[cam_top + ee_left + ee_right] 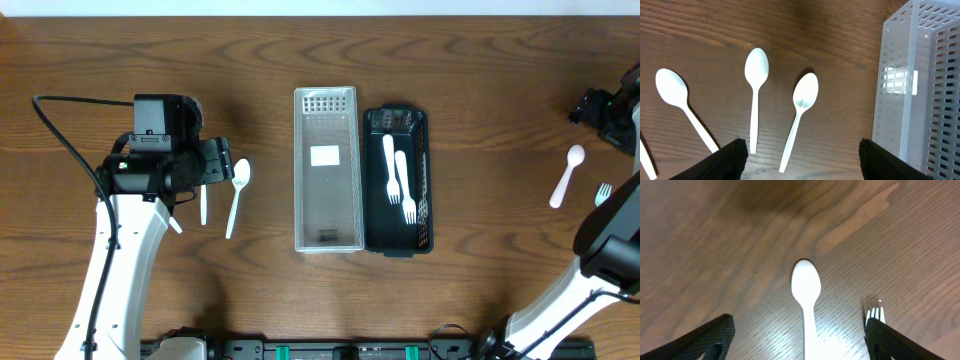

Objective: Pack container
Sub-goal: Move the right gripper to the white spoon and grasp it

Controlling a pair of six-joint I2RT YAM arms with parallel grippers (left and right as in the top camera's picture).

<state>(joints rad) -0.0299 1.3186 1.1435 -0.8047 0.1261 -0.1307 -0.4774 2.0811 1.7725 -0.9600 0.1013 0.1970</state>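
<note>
A clear perforated container (pixel 326 170) stands mid-table with nothing in it but a white label. It also shows in the left wrist view (pixel 920 90). Beside it a black container (pixel 424 180) holds white cutlery (pixel 400 185), at least one piece a fork. My left gripper (pixel 218 163) (pixel 801 150) is open and empty above three white spoons (pixel 801 107) (pixel 756 90) (pixel 680 105). My right gripper (pixel 799 340) is open and empty, well above a white spoon (pixel 805 287) (pixel 567 175). A white fork (pixel 875 314) (pixel 603 192) lies by its right finger.
The right arm's black wrist (pixel 605 108) sits near the table's right edge, and its white link (pixel 610 230) crosses the lower right. The left arm's white link (pixel 115 260) runs along the lower left. A black cable (pixel 60 130) loops at far left.
</note>
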